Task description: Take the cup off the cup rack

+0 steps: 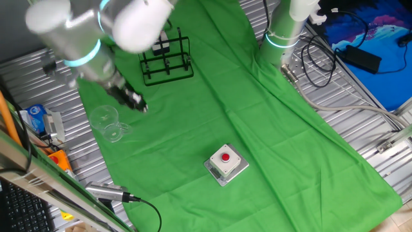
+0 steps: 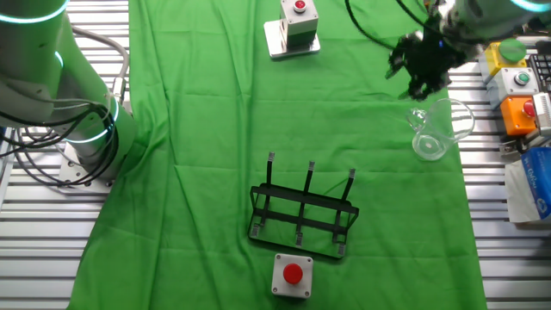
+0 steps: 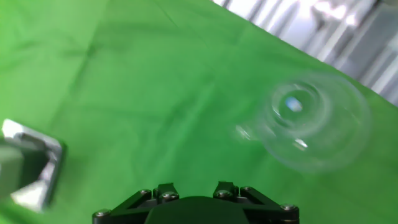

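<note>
One cup [image 2: 435,131], one cup rack [image 2: 303,212].

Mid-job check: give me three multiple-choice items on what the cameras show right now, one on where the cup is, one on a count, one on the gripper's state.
1. Where is the cup?
A. Hanging on a peg of the cup rack
B. On the green cloth, apart from the rack
C. On top of a button box

2. How many grey boxes with a red button are on the cloth?
A. One
B. Two
C. Three

3. What is the gripper holding?
A. The cup
B. The rack
C. Nothing

Answers:
1 B: the cup sits on the green cloth, well away from the cup rack, whose pegs are bare.
2 B: one box lies near the rack, another box at the far end.
3 C: the gripper is beside the cup with nothing between its fingers.
</note>
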Motion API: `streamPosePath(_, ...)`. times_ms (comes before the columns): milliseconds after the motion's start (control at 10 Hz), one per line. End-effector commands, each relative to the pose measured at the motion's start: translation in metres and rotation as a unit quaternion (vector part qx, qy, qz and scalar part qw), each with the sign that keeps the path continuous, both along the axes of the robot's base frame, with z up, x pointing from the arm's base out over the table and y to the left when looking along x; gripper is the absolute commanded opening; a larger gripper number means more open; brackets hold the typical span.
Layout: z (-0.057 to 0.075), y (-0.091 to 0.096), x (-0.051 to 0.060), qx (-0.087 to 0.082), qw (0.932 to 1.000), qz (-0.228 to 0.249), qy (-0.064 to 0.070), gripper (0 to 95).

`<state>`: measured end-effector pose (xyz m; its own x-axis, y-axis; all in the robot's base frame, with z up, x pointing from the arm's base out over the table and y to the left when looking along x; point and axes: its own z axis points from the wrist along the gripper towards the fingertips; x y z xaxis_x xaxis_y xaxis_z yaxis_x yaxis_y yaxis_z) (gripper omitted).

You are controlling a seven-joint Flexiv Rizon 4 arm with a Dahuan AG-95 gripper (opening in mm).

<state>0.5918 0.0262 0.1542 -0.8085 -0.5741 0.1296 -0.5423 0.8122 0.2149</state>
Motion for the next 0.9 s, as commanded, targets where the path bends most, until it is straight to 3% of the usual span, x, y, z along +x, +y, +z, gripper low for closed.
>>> streamPosePath(100, 0.004, -0.053, -0.004, 0.002, 0.999, 0.044, 0.004, 38.0)
streamPosePath(500, 0.008, -0.106, 0.015, 0.002, 0.9944, 0.106, 0.0, 38.0)
streamPosePath(800, 0.009, -0.108, 0.015, -0.001, 0.9951, 0.099, 0.0, 38.0)
streamPosePath(900, 0.009, -0.108, 0.015, -0.006, 0.9971, 0.076, 0.001, 38.0)
